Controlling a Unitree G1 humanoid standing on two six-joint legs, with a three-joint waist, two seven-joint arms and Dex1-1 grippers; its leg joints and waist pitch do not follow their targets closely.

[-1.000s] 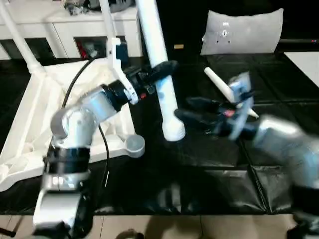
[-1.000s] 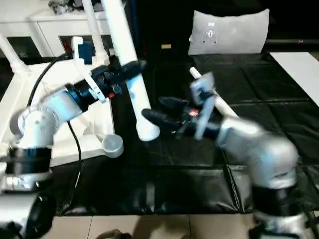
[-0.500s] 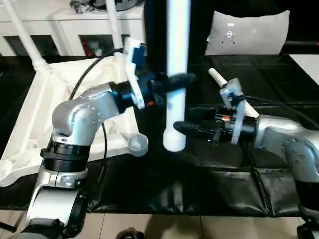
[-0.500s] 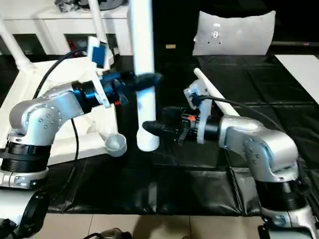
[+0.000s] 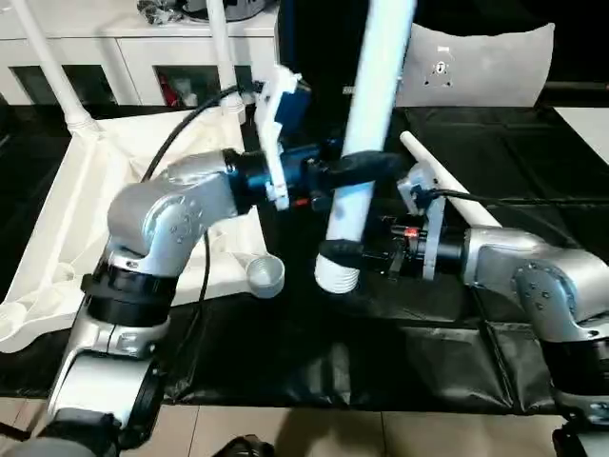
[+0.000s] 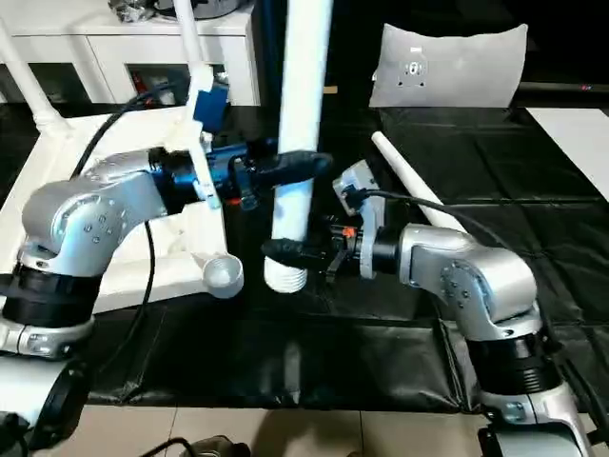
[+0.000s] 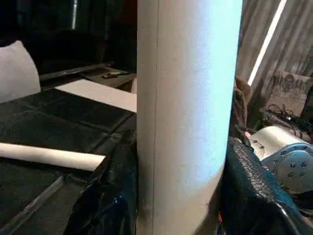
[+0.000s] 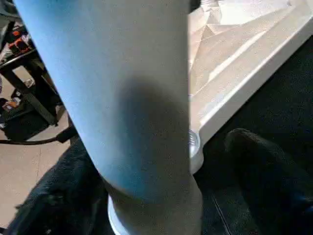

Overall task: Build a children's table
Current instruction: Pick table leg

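Left eye view: inverted table top (image 5: 67, 219), white, fills the left of the frame on the black floor mat (image 5: 400, 352), rim and ribbing up, so the corner sockets face upward to take legs. Two legs already stand in its far corners, upper left (image 5: 48, 67) and upper centre (image 5: 217, 48). White cabinet (image 5: 124, 57) runs along the top edge; grey-white cushion (image 5: 476, 62) at upper right. Held leg (image 5: 366, 143), centre frame, near upright, leaning slightly right, thick open end down and clear of the mat. Left end effector (image 5: 354, 169) is clamped on it at mid-shaft, fingers either side; likely carrying its weight while it is steered. Right end effector (image 5: 344, 255) at the leg's lower end, jaws spread wide to either side of the shaft; grip not confirmed, probably there to steady or guide the base. Empty near corner socket (image 5: 265, 275) just left of the leg's foot, the likely target. Fourth leg (image 5: 447, 186) lies on the mat, right of centre.
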